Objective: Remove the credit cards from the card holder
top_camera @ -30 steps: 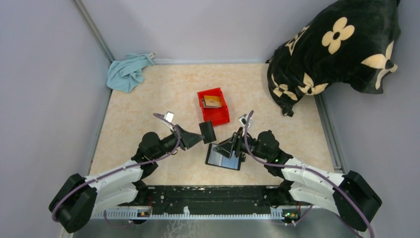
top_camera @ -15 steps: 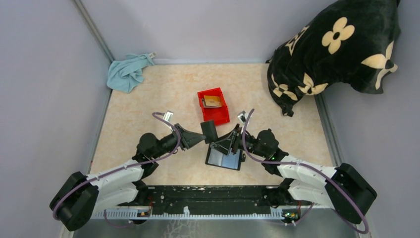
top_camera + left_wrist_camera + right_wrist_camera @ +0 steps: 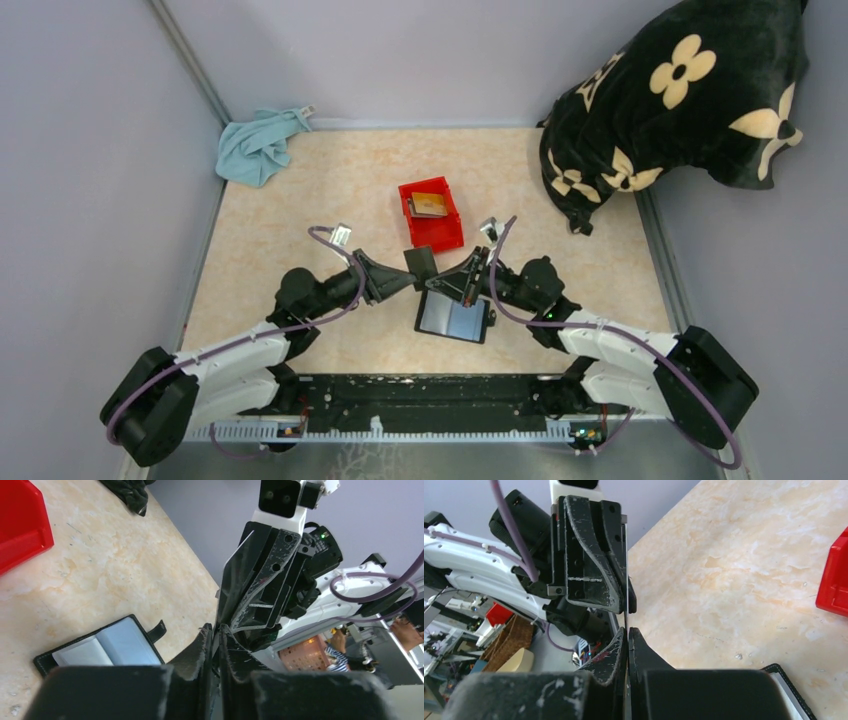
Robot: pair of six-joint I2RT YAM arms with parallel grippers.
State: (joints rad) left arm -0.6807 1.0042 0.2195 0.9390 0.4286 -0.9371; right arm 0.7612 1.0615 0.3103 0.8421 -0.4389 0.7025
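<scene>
Beige marbled tabletop (image 3: 300,210) w/ grey walls around; at centre of the top view the left gripper (image 3: 413,277) & right gripper (image 3: 447,284) meet tip to tip, the right closed tight & the left just starting to open on one dark card (image 3: 421,262), which is held up off the table & shows only as a thin edge in both wrist views. Card holder (image 3: 452,318) lies open on the table, blue inside up, just below the tips. Red bin (image 3: 447,238), just above them, has tan cards (image 3: 429,204) in it.
</scene>
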